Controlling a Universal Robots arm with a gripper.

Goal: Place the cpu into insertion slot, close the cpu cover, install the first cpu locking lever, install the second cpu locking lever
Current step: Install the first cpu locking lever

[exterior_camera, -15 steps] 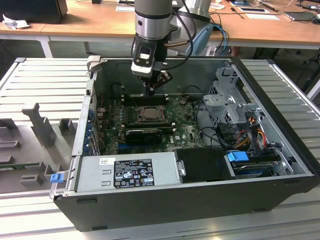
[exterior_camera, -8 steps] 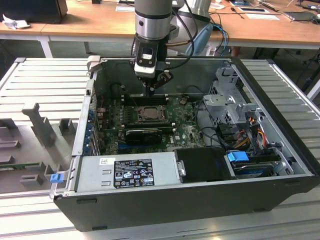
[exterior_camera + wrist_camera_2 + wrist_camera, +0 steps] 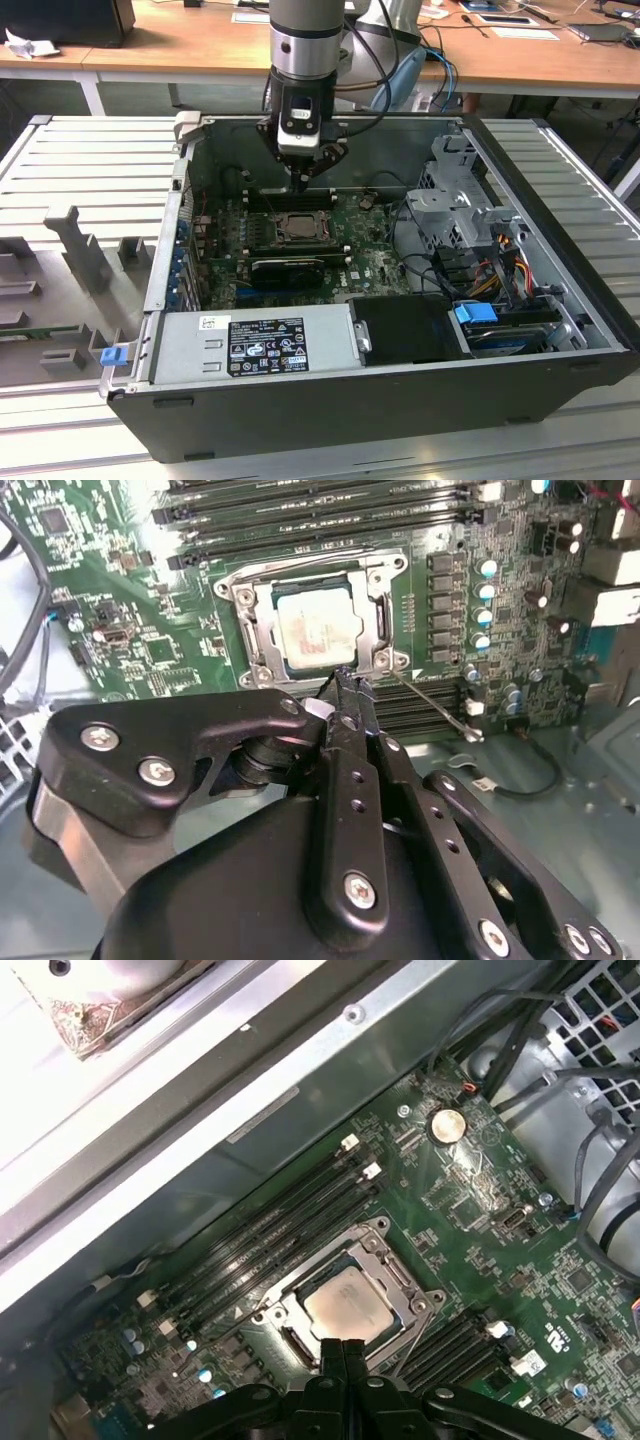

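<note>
The cpu [image 3: 297,228] [image 3: 318,632] [image 3: 350,1305], a pale silvery square, lies in the insertion slot [image 3: 262,645] on the green board. Around it the silver cpu cover [image 3: 385,610] [image 3: 395,1275] lies flat as a frame. My gripper [image 3: 301,183] [image 3: 345,680] [image 3: 346,1348] hangs just over the socket's edge, shut, with nothing between its fingers. One thin locking lever [image 3: 430,705] sticks out at an angle from the socket's corner, close to the fingertips. A second wire lever [image 3: 300,560] runs along the far side of the socket.
Long black memory slots [image 3: 285,198] [image 3: 270,1230] flank the socket. A long black card [image 3: 290,268] lies just in front of it in the exterior view. The silver power supply [image 3: 255,345], drive cage [image 3: 460,200], cables [image 3: 490,270] and the case walls [image 3: 170,240] hem the board in.
</note>
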